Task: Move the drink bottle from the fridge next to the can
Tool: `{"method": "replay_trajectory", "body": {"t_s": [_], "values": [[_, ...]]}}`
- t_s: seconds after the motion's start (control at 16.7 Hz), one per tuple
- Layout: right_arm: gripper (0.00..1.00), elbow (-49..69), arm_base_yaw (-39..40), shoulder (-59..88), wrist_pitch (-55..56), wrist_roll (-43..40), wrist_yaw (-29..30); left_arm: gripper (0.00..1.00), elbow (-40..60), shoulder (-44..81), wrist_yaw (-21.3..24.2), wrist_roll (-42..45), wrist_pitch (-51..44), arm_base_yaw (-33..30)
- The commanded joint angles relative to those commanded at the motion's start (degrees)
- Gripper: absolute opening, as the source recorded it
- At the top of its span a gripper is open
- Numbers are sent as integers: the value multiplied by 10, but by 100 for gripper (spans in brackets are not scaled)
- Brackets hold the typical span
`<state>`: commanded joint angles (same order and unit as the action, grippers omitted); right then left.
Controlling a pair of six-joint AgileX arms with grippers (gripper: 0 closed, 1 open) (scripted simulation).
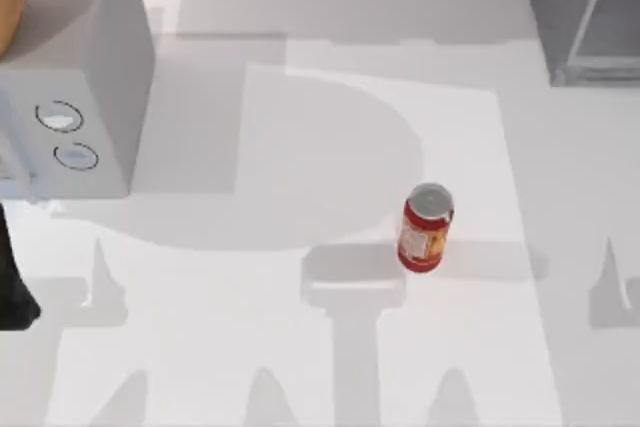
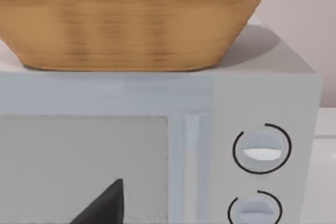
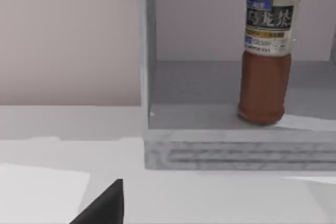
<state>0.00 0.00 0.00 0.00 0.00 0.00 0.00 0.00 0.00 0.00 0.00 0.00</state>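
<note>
The drink bottle point(image 3: 266, 61) is standing upright inside the fridge point(image 3: 236, 150); the right arm is approaching, its end effector's opening indiscernible, needing a forward reach.

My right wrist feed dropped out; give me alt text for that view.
A tall brown bottle with a white cap and blue-white label stands upright on the floor of the open grey box-shaped fridge. White table lies in front; a dark finger pokes in at the edge.
</note>
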Motion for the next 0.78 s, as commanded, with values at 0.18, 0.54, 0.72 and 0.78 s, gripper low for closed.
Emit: {"method": "replay_trajectory", "body": {"t_s": [0.18, 0.54, 0.72, 0.78], "values": [[100, 4, -1, 6, 5, 0, -1, 100, 0, 0, 0, 0, 0, 0], [100, 97, -21, 168, 121, 4, -22, 100, 0, 0, 0, 0, 0, 0], [100, 170, -40, 330, 213, 6, -36, 100, 0, 0, 0, 0, 0, 0], [100, 196, -47, 393, 246, 7, -41, 100, 0, 0, 0, 0, 0, 0]]}}
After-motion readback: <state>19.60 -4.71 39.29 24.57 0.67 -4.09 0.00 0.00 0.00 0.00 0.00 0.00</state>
